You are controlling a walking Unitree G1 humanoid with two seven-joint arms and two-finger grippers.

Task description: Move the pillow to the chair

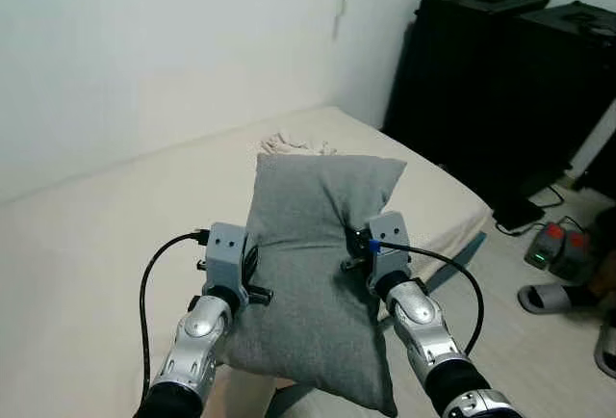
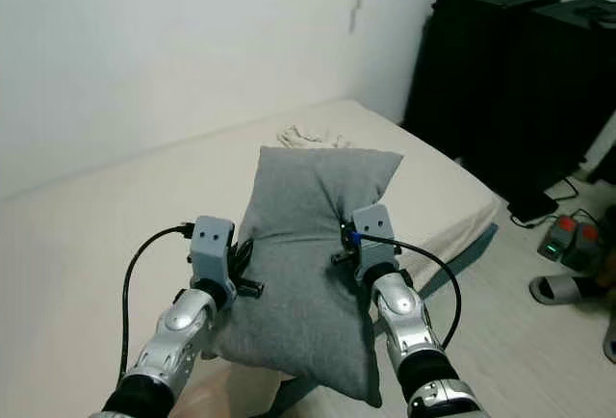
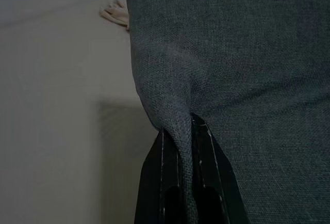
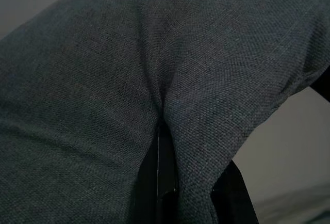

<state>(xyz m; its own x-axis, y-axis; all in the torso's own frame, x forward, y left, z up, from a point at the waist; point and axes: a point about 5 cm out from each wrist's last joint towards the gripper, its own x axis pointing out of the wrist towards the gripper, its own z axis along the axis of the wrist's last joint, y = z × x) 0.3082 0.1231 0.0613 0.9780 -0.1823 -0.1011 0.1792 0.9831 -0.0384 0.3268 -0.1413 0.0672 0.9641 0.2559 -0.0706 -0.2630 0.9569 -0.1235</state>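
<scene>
A grey fabric pillow (image 1: pixel 313 264) hangs in the air in front of me, held up between both arms above a cream bed (image 1: pixel 106 245). My left gripper (image 3: pixel 183 131) is shut on a pinched fold at the pillow's left edge. On the right side of the pillow (image 4: pixel 129 69), my right gripper (image 4: pixel 178 146) is shut on a fold of the cloth, its black fingers (image 4: pixel 160 172) sunk into the crease. The pillow's lower corner sags below my wrists.
A white wall (image 1: pixel 144 42) runs behind the bed. Crumpled pale cloth (image 1: pixel 294 143) lies at the bed's far end. Tall black cases (image 1: pixel 500 71) stand at the right, with slippers (image 1: pixel 556 295) and a power strip (image 1: pixel 558 245) on the floor.
</scene>
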